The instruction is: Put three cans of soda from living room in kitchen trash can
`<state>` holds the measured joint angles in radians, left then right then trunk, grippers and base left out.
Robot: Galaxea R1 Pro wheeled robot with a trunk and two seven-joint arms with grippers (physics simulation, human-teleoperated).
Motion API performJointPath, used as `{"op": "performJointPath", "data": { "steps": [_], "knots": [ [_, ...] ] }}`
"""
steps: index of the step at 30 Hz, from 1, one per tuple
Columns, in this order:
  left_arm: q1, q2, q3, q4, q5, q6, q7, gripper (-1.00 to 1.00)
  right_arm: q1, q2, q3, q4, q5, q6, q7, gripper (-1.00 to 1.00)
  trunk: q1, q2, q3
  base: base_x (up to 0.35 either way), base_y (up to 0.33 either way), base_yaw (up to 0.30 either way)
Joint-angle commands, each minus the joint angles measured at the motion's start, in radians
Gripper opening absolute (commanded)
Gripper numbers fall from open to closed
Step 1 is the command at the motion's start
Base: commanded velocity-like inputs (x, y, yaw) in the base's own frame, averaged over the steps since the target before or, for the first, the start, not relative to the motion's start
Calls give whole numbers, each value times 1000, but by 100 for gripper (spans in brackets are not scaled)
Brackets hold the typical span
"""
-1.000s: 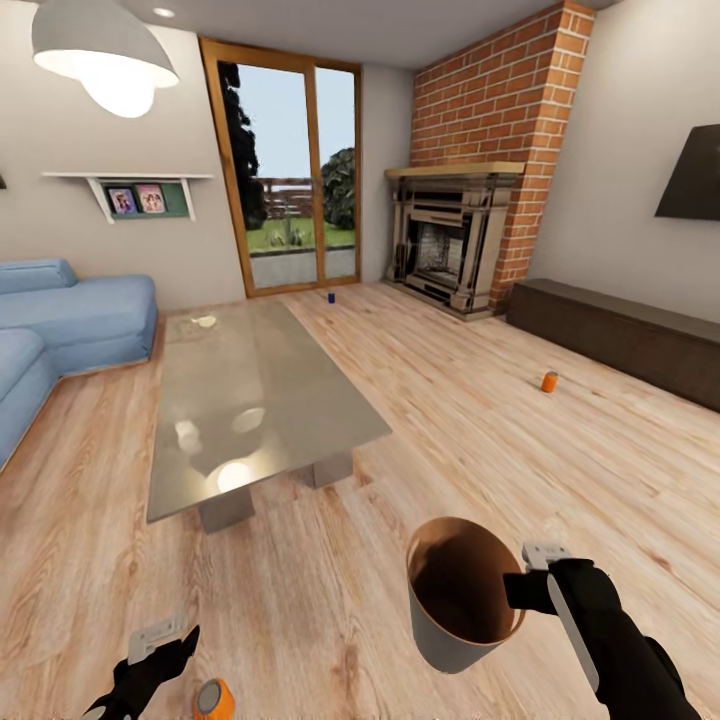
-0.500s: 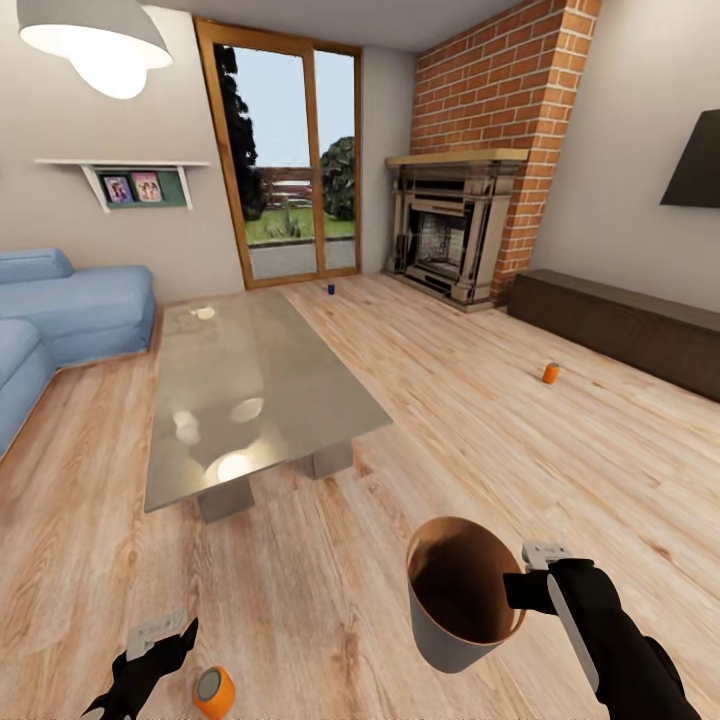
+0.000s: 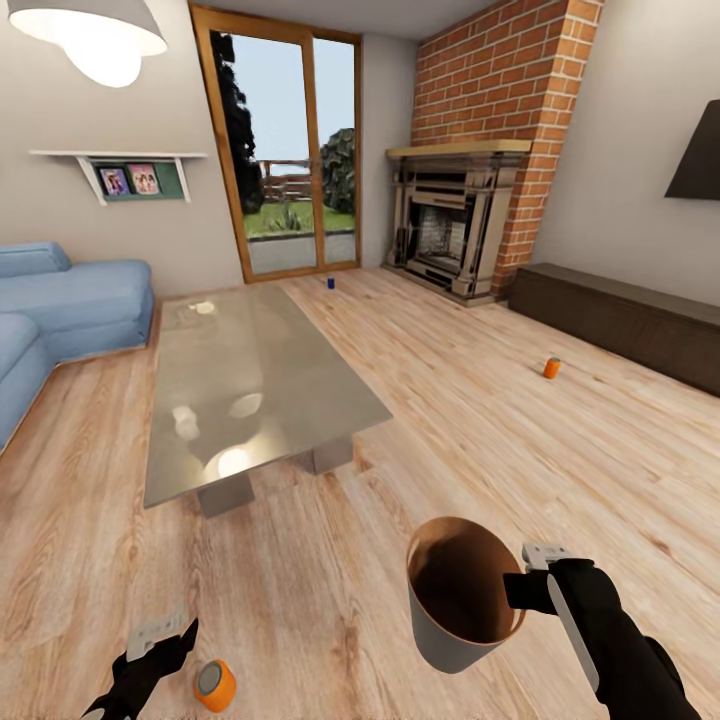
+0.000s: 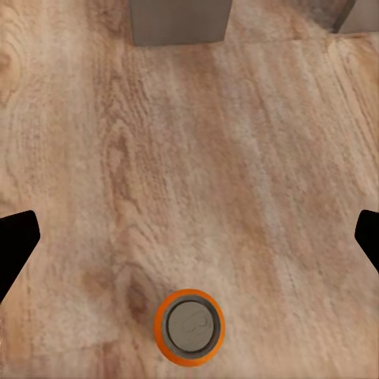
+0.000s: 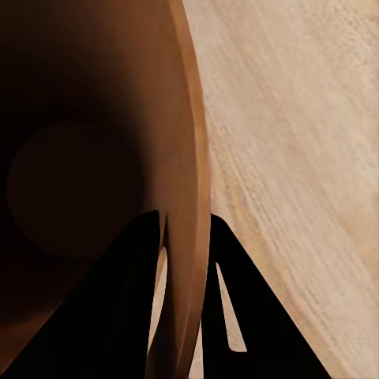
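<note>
**Listener:** What does your head camera show?

**Robot:** A living room with a wood plank floor [image 3: 480, 420]. My right end effector [image 3: 528, 572] is clamped on the rim of the trash can [image 3: 455, 595], one finger inside and one outside, holding it off the floor, mouth tilted up. The part of its brown inside that I can see holds no cans. My left end effector [image 3: 160, 640] hangs low, spread wide and grasping nothing. Just beside it, towards my right arm, an orange soda can [image 3: 215, 685] stands upright on the floor. A second orange can [image 3: 551, 368] sits well beyond the right end effector, near a low dark cabinet [image 3: 620, 320]. A blue can [image 3: 330, 283] stands far ahead by the glass door [image 3: 285, 150]. A low coffee table [image 3: 250, 385] lies ahead of my left arm, with a blue sofa [image 3: 60, 310] further out to that side.

**Listener:** And the left wrist camera?

**Robot:** It looks down on the nearest can [image 4: 189, 326], its grey top facing up. My two fingertips [image 4: 16, 245] are far apart, the can below and not yet between them.

**Listener:** The right wrist camera?

**Robot:** The bin's copper wall [image 5: 185, 158] runs between my fingers, pinched firmly.

**Listener:** How far along is the job?

**Robot:** Early, I judge. All three cans are on the floor, none binned. Each must be picked up and dropped in, and the bin returned to the kitchen.
</note>
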<state>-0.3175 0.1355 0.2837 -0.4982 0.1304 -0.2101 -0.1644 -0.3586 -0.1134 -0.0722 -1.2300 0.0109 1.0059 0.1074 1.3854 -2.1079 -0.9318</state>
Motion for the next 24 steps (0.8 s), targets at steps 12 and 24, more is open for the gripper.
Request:
{"op": "performJointPath", "data": {
  "steps": [12,24],
  "knots": [
    [-1,0,-4,32,-1,7,1,100,0,0,0,0,-19,1,5,-100,0,0,-19,0,0,0],
    [-9,0,-5,61,-2,100,26,100,0,0,0,0,-19,1,5,-100,0,0,-38,0,0,0]
  ]
}}
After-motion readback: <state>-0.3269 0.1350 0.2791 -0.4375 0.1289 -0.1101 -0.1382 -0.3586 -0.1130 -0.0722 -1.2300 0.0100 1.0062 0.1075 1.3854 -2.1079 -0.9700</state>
